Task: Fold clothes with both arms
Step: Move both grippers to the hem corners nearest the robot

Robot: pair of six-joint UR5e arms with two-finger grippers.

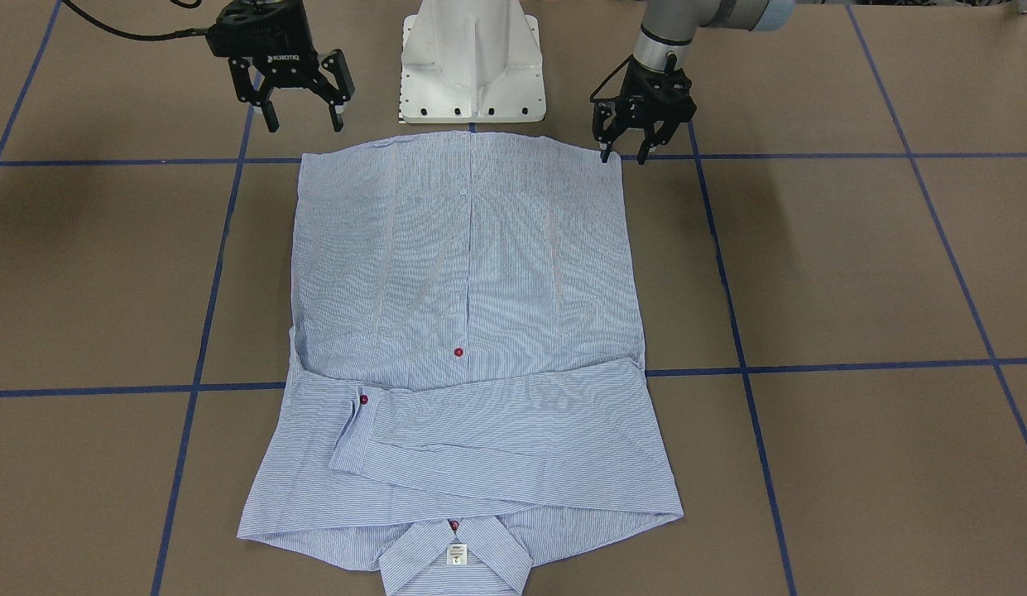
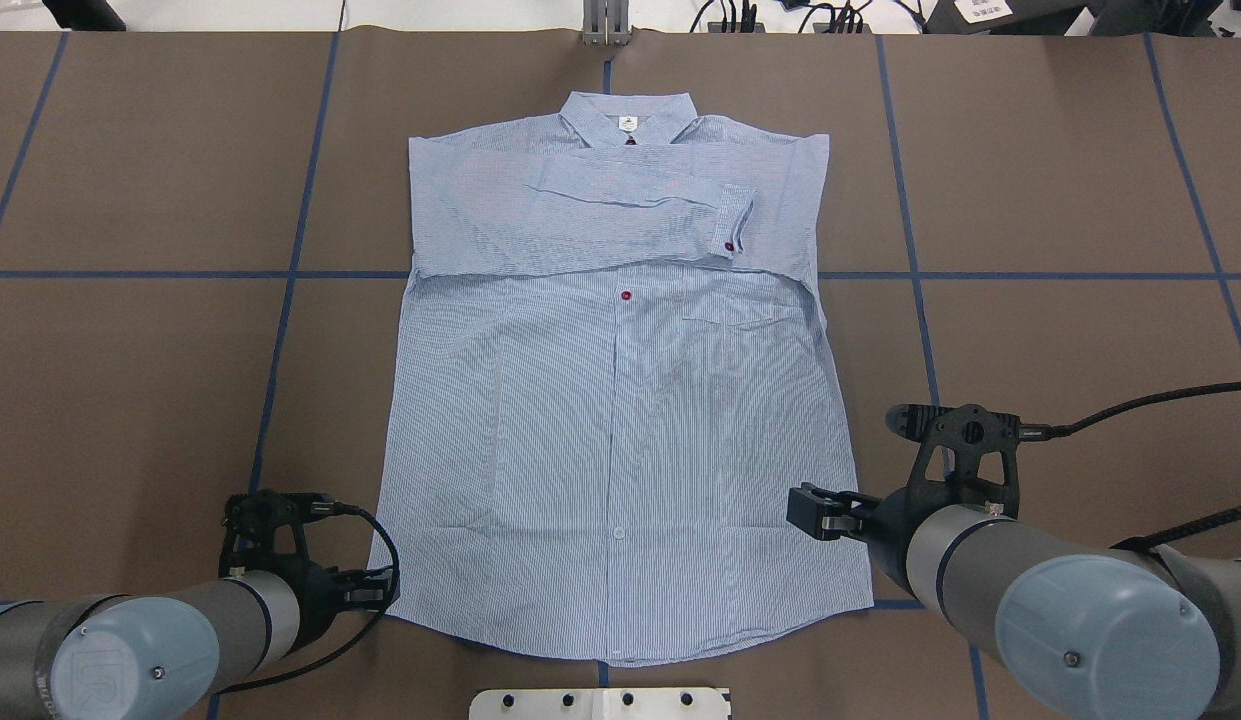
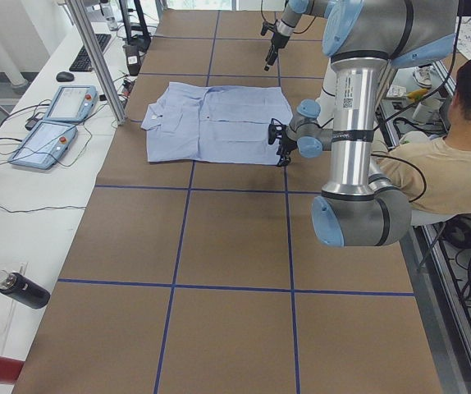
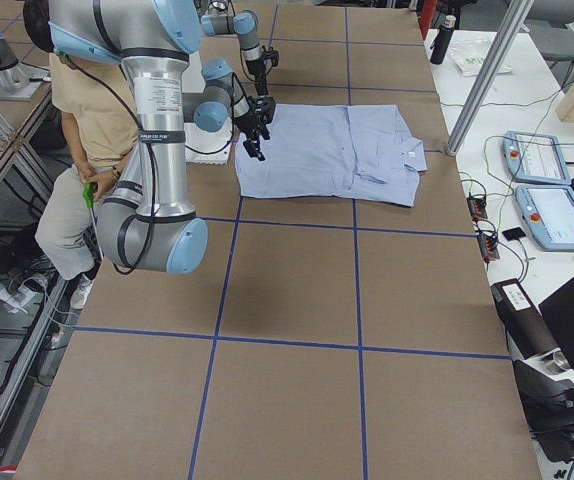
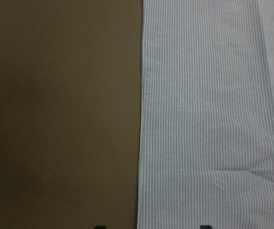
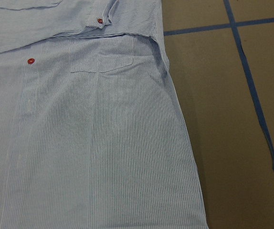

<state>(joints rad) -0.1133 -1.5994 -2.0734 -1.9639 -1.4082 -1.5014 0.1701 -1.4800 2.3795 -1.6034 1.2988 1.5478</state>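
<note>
Brown paper crossed with blue tape covers the table [image 1: 852, 265], and the shirt [image 1: 472, 273] lies flat on it, front up, both sleeves folded across the chest, collar [image 1: 496, 550] away from the base [image 1: 472, 66] and hem just before it. Left gripper [image 1: 623, 155] points down with jaws apart, fingers astride the hem corner on its side; whether they touch the cloth is unclear. Right gripper [image 1: 304, 126] hangs spread and empty above the shirt, near the other hem corner.

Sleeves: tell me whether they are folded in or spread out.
Folded in. Both sleeves lie across the shirt below the collar, one cuff on top; neither stretches onto the table.
</note>
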